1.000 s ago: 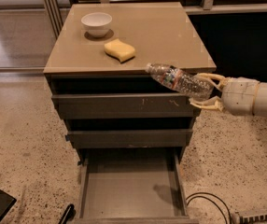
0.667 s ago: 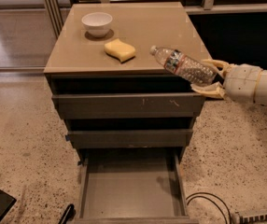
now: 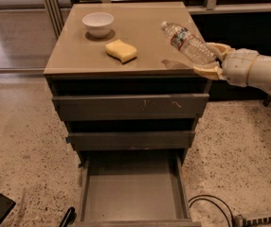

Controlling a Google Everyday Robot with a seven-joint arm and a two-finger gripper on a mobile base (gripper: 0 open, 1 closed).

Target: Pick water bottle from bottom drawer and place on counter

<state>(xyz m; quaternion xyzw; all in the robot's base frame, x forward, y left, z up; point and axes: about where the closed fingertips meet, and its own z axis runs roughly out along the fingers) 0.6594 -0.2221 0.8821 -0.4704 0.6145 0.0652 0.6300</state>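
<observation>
The water bottle [image 3: 187, 43], clear plastic with a white cap and a pale label, hangs tilted above the right part of the counter [image 3: 145, 37], cap pointing up and to the left. My gripper [image 3: 212, 59] comes in from the right edge and is shut on the bottle's lower end, its pale fingers [image 3: 206, 70] wrapped around the base. The bottle casts a faint reflection on the tan top. Below, the bottom drawer [image 3: 131, 193] stands pulled out with a bare grey floor.
A white bowl [image 3: 98, 23] and a yellow sponge [image 3: 121, 50] sit on the counter's left and middle. Two shallower drawers [image 3: 130, 107] stick out slightly above the bottom one. A black cable [image 3: 211, 207] lies on the speckled floor at lower right.
My gripper has lifted the bottle from in front of the top drawer, up and back, so it now hangs over the counter's right side with its cap higher.
</observation>
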